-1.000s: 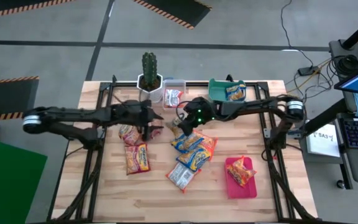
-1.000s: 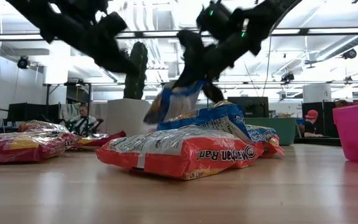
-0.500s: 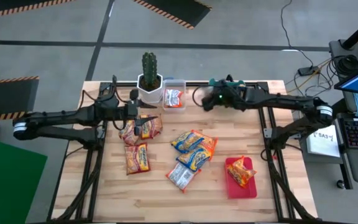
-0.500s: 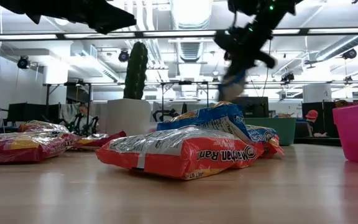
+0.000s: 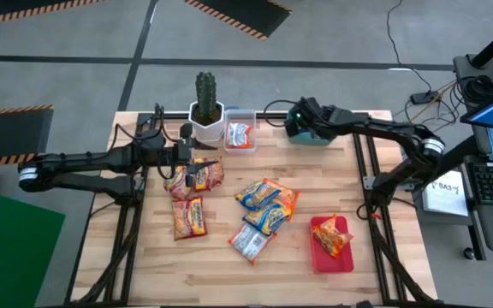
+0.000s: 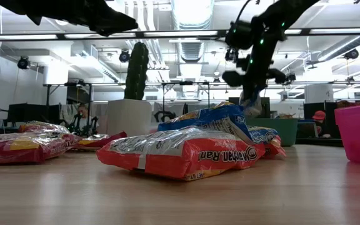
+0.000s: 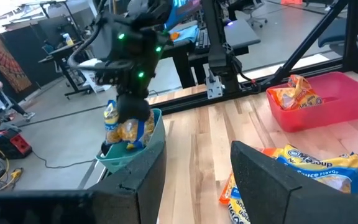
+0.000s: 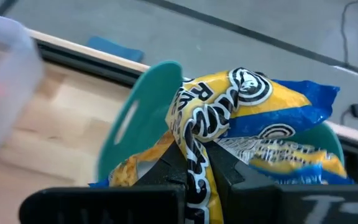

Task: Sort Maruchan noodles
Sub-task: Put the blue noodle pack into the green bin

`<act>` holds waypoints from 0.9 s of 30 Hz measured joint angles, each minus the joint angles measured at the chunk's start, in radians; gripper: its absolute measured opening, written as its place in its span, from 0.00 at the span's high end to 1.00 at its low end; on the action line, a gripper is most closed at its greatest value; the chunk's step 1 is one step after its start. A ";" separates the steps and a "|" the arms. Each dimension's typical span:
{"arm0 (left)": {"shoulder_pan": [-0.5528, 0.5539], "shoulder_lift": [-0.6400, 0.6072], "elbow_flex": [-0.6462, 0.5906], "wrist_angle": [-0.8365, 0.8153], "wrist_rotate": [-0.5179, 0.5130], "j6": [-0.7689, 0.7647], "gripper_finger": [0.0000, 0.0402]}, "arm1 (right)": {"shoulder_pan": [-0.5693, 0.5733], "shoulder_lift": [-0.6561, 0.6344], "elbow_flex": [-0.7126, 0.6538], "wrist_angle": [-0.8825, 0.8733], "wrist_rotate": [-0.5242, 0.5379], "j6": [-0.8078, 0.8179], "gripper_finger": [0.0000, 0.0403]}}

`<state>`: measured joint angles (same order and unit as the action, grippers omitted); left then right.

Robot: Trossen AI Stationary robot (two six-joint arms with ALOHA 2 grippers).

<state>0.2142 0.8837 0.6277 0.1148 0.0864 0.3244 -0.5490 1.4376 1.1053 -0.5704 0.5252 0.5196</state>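
Since the earlier frames, the right gripper (image 5: 301, 122) is carrying a blue-and-yellow Maruchan packet (image 8: 241, 127) away from the middle pile and is now hanging over the teal bin (image 5: 315, 137) at the far edge of the table, while the left arm is holding still on its own side. Pinched shut on the packet's crumpled end, the right gripper's fingers (image 8: 222, 168) are holding it so that it is dangling partly inside the bin's rim, as the left wrist view shows (image 7: 124, 127); another packet is lying under it in the bin. Hovering above the two packets on the left side of the table (image 5: 193, 177), the left gripper (image 5: 197, 168) is standing with its fingers (image 7: 263, 177) parted and nothing between them. One more orange-and-red packet (image 5: 188, 217) is lying just nearer the front edge from those two. In the middle, a loose pile of blue-and-yellow and orange packets (image 5: 266, 204) is resting, with a silvery white packet (image 5: 248, 244) touching its near side. An orange packet (image 5: 334, 235) is sitting in the pink-red tray (image 5: 318, 257) on the right. Another packet (image 5: 240, 134) is lying in the clear container (image 5: 240, 114) beside the potted cactus (image 5: 205, 94) at the far edge.
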 joint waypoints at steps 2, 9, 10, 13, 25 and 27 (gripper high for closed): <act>0.000 0.000 0.000 0.000 0.000 0.001 0.59 | -0.014 0.029 0.000 0.026 0.003 -0.047 0.97; 0.000 0.001 0.000 0.000 -0.001 0.004 0.59 | -0.033 0.132 0.044 0.052 0.000 -0.134 0.97; 0.000 0.001 0.000 -0.001 -0.001 0.004 0.59 | -0.033 0.147 0.054 0.053 0.001 -0.139 0.97; 0.000 0.001 0.000 -0.001 -0.001 0.004 0.59 | -0.032 0.192 0.084 0.051 -0.002 -0.155 0.95; 0.000 0.001 0.000 -0.001 -0.001 0.005 0.59 | -0.028 0.277 0.205 0.045 -0.097 -0.176 0.68; 0.000 0.001 0.000 -0.001 -0.001 0.007 0.59 | -0.027 0.278 0.216 0.043 -0.147 -0.177 0.67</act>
<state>0.2142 0.8848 0.6277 0.1137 0.0856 0.3317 -0.5758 1.7161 1.3216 -0.5273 0.3781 0.3422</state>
